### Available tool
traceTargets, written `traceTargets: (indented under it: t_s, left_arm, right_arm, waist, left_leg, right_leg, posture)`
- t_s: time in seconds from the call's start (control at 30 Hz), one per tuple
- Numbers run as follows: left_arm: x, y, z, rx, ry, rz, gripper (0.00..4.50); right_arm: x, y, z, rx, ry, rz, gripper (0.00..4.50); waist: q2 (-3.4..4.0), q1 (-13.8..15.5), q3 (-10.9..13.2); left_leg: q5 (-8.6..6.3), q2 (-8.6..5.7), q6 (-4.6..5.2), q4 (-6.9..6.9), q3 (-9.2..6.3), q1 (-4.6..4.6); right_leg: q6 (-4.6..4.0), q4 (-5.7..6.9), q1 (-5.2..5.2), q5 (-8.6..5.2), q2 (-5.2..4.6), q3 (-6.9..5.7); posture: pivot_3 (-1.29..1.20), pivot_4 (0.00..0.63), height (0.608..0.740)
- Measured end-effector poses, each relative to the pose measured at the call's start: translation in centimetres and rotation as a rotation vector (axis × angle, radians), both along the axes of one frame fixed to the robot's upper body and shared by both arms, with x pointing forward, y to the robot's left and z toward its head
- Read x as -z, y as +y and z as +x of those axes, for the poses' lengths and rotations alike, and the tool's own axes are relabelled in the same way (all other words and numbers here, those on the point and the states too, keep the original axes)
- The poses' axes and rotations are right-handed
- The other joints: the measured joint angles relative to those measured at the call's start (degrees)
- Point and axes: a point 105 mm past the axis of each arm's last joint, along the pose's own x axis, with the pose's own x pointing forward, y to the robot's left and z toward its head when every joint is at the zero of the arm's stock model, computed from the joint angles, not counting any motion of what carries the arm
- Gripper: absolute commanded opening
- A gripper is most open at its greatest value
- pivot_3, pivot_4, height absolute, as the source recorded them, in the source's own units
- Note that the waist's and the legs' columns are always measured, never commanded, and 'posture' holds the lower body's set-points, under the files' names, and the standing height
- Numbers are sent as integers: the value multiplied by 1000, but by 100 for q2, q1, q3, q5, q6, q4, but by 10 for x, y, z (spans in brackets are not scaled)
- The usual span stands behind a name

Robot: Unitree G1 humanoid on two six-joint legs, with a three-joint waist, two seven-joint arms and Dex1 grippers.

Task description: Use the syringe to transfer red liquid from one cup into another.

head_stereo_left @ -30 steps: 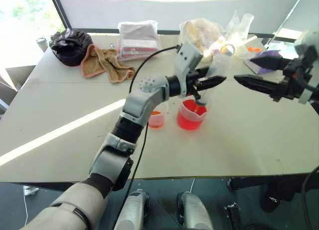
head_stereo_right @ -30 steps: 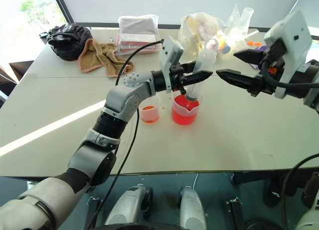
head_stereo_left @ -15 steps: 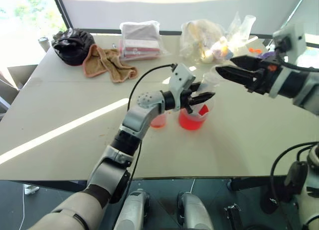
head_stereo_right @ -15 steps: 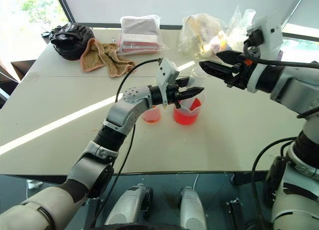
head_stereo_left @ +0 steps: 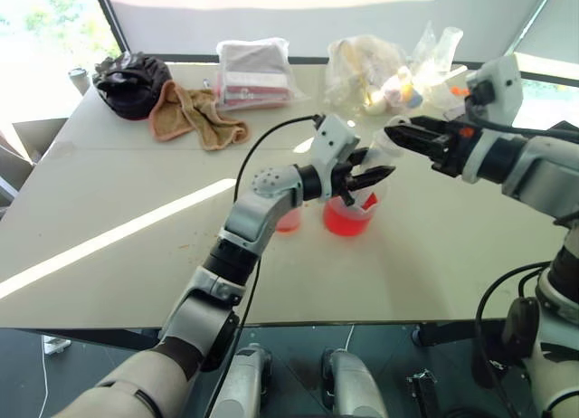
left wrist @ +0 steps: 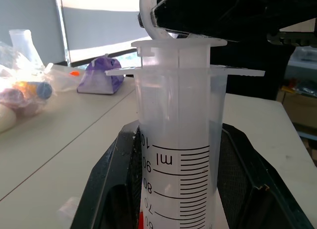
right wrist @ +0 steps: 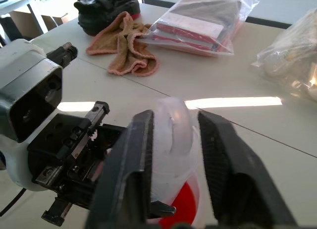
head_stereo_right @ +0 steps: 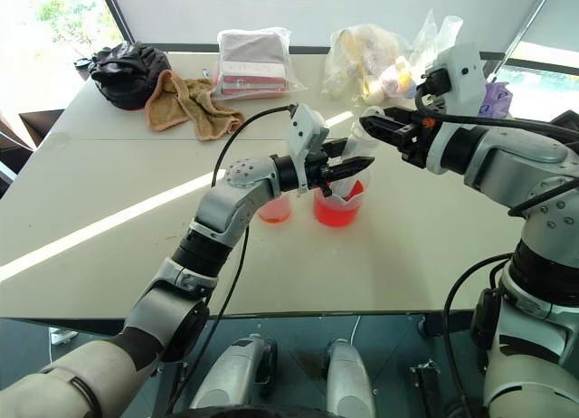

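Left gripper (head_stereo_left: 373, 175) clamps the big clear plastic syringe (left wrist: 179, 154) upright over the spouted clear beaker of red liquid (head_stereo_left: 348, 216), desk centre. Right gripper (head_stereo_left: 399, 133), from two o'clock, is closing on the white plunger top; drawing upward comes next.

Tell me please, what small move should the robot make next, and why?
Probably the right gripper should pull the plunger slowly upward. The left gripper is shut on the syringe barrel, holding it upright over the beaker of red liquid. The right fingers sit on either side of the plunger top, and the barrel looks mostly undrawn.
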Motion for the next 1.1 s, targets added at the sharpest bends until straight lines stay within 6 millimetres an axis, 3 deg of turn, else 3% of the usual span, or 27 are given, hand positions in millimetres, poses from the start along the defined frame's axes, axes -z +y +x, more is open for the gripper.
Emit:
traceTargets:
  t_s: [0.4, 1.1]
  left_arm:
    - [4, 4, -1, -11, 5, 2, 1491]
    - [-8, 10, -2, -30, -49, -44, 1491]
  right_arm:
    - [2, 4, 1, -33, 21, 28, 13]
    - [-27, 5, 2, -97, 6, 79, 13]
  waist:
    - [0, 4, 0]
    - [0, 5, 0]
  left_leg:
    - [0, 0, 1, 1, 0, 0]
    - [-1, 0, 2, 1, 0, 0]
  right_leg:
    - [0, 0, 1, 0, 0, -1]
    - [-4, -1, 1, -2, -2, 0]
  posture:
    - [0, 150, 740]
    - [0, 150, 740]
